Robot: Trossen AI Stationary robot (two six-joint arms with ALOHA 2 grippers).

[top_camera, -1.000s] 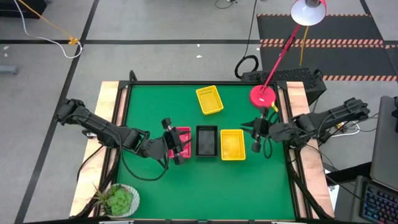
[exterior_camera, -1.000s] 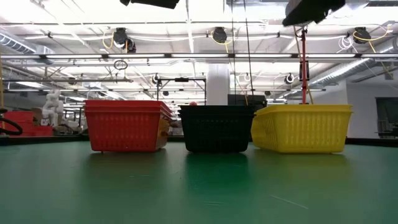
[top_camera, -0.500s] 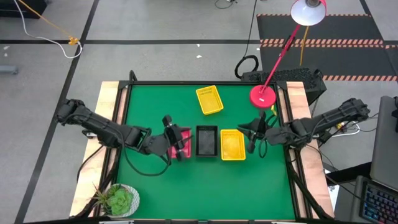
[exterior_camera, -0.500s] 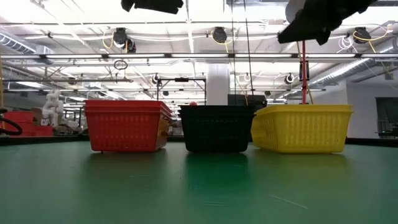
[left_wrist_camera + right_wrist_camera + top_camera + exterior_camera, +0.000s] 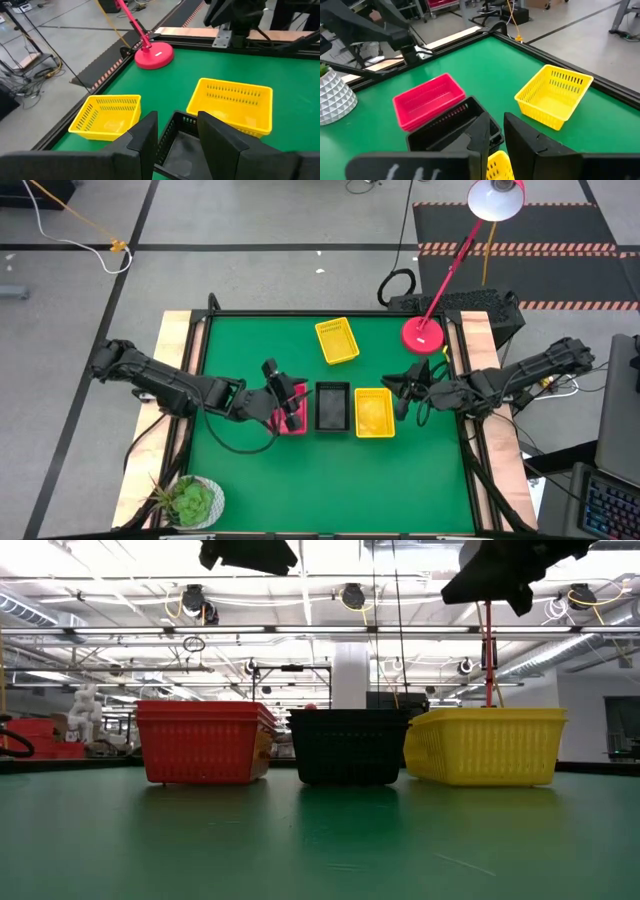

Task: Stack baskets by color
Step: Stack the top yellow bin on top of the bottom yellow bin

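Three baskets stand in a row at the table's middle: red [image 5: 298, 426], black [image 5: 332, 406] and yellow [image 5: 374, 412], seen from the side as red [image 5: 205, 740], black [image 5: 348, 745] and yellow [image 5: 487, 745]. The red one looks like nested baskets. A second yellow basket [image 5: 337, 340] rests alone farther back. My left gripper [image 5: 292, 408] hovers above the red basket, open and empty [image 5: 177, 135], pointing at the black basket [image 5: 185, 145]. My right gripper [image 5: 400, 398] hangs above the table beside the yellow basket's right side, open by a narrow gap [image 5: 495, 132], holding nothing.
A red round lamp base [image 5: 423, 335] stands at the far right, its stem slanting up to the white shade [image 5: 496, 198]. A potted plant [image 5: 190, 500] sits at the near left corner. Bare green mat [image 5: 330, 490] lies between the basket row and the near edge.
My left gripper has drifted a little toward the far edge above the red basket. My right gripper has rolled about its own axis, sunk slightly and shifted a bit toward the yellow basket. The baskets have stayed put.
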